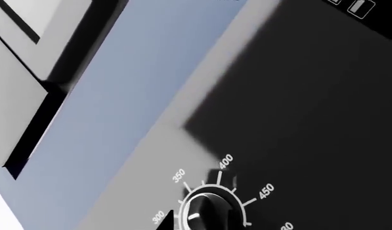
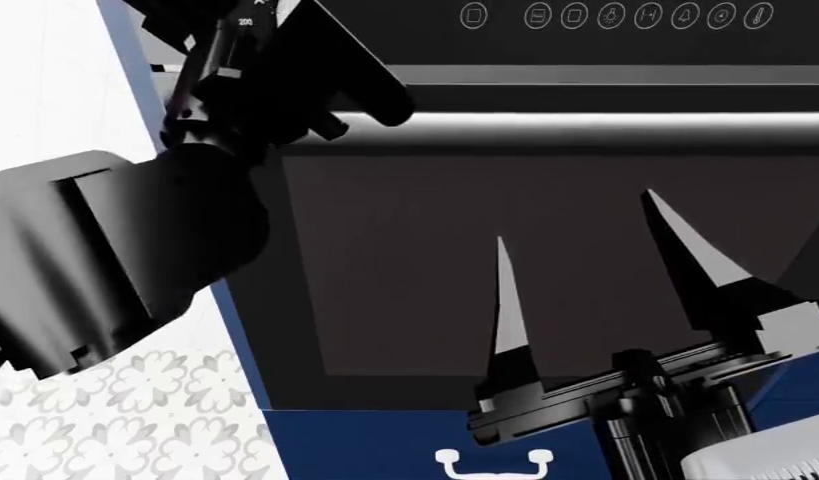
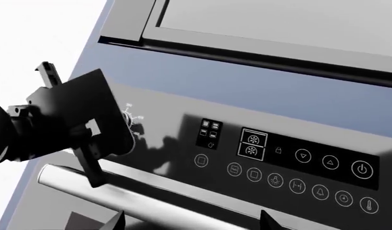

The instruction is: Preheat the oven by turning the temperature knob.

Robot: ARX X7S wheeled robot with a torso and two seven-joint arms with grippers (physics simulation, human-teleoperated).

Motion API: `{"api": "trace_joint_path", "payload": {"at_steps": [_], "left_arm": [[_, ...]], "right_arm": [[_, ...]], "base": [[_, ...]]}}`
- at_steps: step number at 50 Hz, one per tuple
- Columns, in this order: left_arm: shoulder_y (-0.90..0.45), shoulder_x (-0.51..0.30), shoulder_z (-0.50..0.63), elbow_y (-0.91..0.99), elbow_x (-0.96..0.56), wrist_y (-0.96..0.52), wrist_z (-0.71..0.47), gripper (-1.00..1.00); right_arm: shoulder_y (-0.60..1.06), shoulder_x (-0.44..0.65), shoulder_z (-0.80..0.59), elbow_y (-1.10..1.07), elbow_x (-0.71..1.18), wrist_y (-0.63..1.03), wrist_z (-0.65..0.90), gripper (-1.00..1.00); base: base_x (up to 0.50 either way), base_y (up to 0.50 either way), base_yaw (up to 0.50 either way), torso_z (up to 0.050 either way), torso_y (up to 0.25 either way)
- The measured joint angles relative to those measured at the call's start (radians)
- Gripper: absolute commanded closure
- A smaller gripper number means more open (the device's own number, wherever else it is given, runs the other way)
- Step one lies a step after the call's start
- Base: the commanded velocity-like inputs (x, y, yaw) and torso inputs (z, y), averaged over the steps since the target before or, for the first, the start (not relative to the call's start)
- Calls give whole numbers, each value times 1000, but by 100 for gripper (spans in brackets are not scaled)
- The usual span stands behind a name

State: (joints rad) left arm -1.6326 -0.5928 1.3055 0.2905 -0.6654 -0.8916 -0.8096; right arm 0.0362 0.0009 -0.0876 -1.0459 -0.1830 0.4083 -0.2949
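The temperature knob (image 1: 205, 213) sits at the left end of the oven (image 2: 516, 290) control panel, ringed by 300, 350, 400, 450. The left gripper (image 3: 87, 139) is at it, grip state unclear. The right gripper (image 2: 583, 245) hangs with fingers apart before the glass door

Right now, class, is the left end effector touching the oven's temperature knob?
Cannot tell. Left wrist view cuts off the knob at the frame's edge; in right wrist view the left end effector hides it.

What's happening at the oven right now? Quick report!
Left hand at the knob, grip unclear. Right hand open, before the oven door. Nothing in the way.
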Motion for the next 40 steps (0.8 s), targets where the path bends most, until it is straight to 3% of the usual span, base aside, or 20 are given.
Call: {"api": "trace_joint_path", "payload": {"at_steps": [40], "left_arm": [[-25,14,168,-10,208,-58,0,100]], "right_arm": [[1,0,2,1,4,1,-5,-100]], "base": [[6,0,-2,0,0]]}}
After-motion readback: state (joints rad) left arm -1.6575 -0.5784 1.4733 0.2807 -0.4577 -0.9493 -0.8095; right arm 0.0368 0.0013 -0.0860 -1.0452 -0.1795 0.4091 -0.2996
